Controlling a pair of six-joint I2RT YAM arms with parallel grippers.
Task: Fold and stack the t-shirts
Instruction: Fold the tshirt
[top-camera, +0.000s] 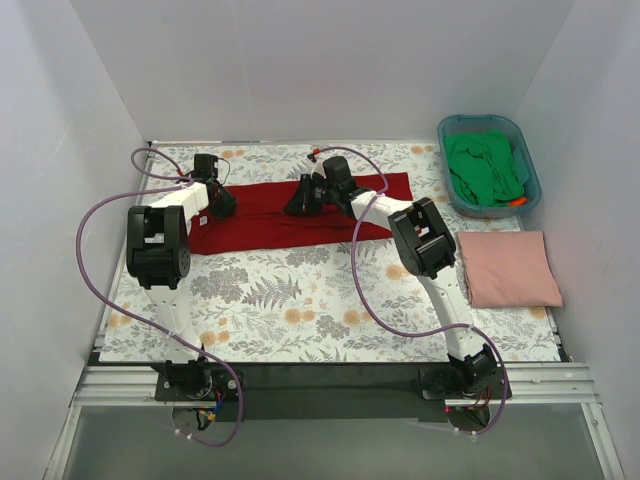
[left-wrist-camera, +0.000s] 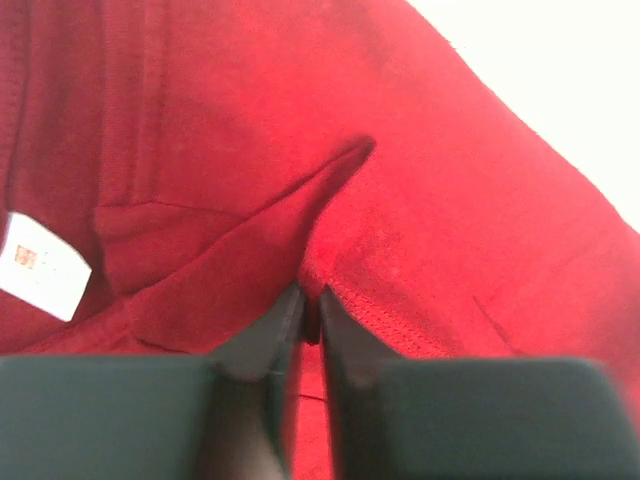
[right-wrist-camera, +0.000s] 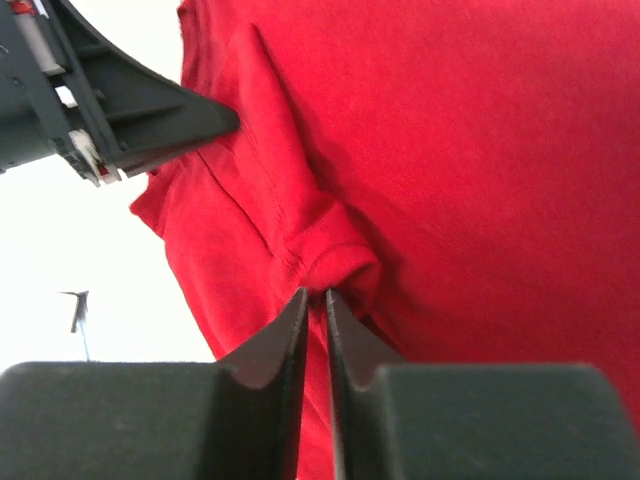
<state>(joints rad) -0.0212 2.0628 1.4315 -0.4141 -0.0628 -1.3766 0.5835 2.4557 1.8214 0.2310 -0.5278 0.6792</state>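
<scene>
A deep red t-shirt (top-camera: 265, 218) lies spread in a long band across the far part of the floral table cover. My left gripper (top-camera: 222, 203) is at the shirt's left end, jaws shut on a raised fold of red cloth (left-wrist-camera: 330, 200), with the white neck label (left-wrist-camera: 40, 265) to its left. My right gripper (top-camera: 300, 204) is near the shirt's middle; its jaws stand a sliver apart with a bunched red fold (right-wrist-camera: 335, 262) pinched at the tips (right-wrist-camera: 315, 297). A folded pale pink t-shirt (top-camera: 508, 268) lies at the right. A green t-shirt (top-camera: 485, 165) sits crumpled in the tub.
The teal plastic tub (top-camera: 530, 170) stands at the back right corner, with the pink shirt just in front of it. White walls close in the table on three sides. Purple cables loop beside both arms. The left arm's dark body (right-wrist-camera: 100, 100) shows in the right wrist view.
</scene>
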